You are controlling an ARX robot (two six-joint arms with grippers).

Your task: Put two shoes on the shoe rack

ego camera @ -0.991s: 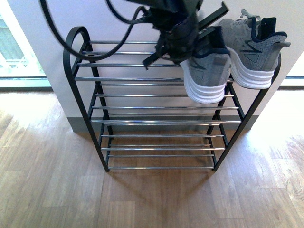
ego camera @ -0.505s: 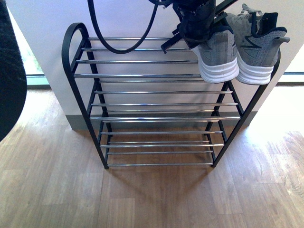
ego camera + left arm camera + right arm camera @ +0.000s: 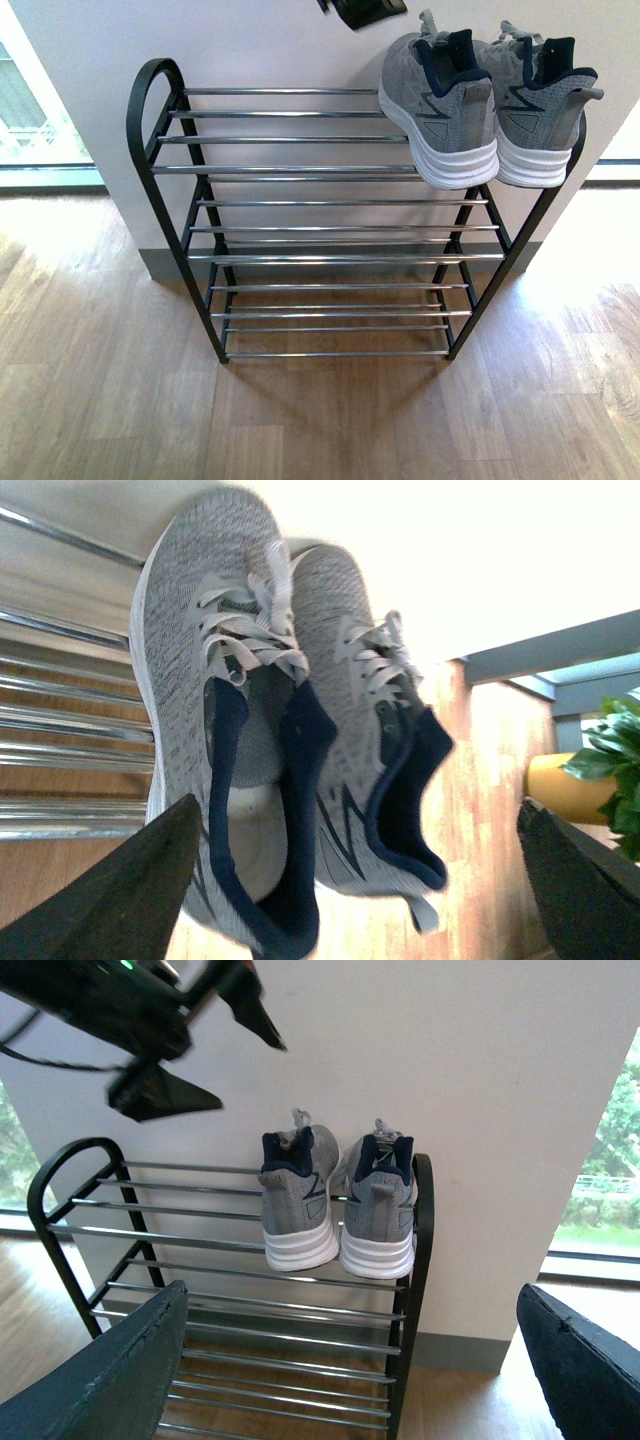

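Two empty grippers, two shoes.

Right gripper [image 3: 345, 1370]: near, fingers spread, well back from shoe rack [image 3: 300, 170].

Grey mesh sneakers, left shoe [image 3: 440, 105] and right shoe [image 3: 540, 110]: side by side on the top tier, right end, heels nearest.

Left gripper [image 3: 360, 880]: above them, spread wide.

Placement judged complete.

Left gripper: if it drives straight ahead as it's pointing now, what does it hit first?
Most likely the dark collar of the sneaker further in on the shoe rack; the open left gripper aims down at it. Depth is unclear.
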